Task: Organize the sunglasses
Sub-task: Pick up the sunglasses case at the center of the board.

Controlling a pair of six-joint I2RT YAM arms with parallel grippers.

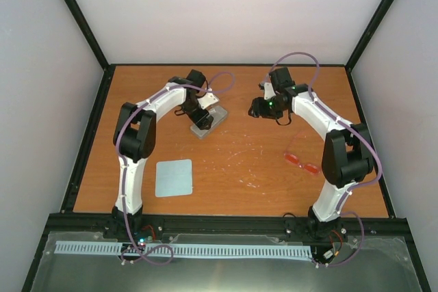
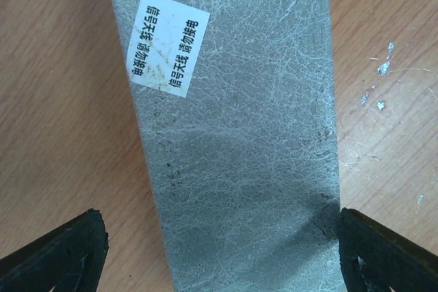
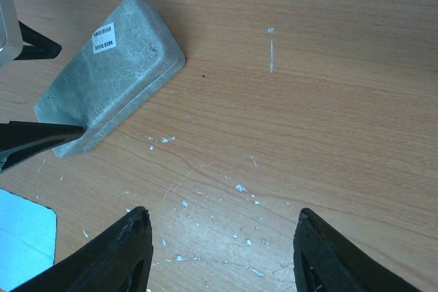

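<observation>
While your left gripper (image 2: 219, 230) straddles the shut grey case (image 2: 233, 87), jaws wide and clamping nothing, the right gripper (image 3: 222, 230) hovers half-open, empty. Sunglasses (image 1: 302, 162) lie on the table (image 1: 239, 169), well right of the case. Risk: a shallow pinch skids the thin frame away.

The top camera looks down from high behind the near edge, taking in the whole wooden table (image 1: 239, 169). The left wrist camera faces straight down past the left gripper (image 2: 220, 220), very close over the grey case (image 2: 233, 135). The right wrist camera, higher and tilted, shares that case and the blue cloth (image 3: 20, 237) with the top view.
</observation>
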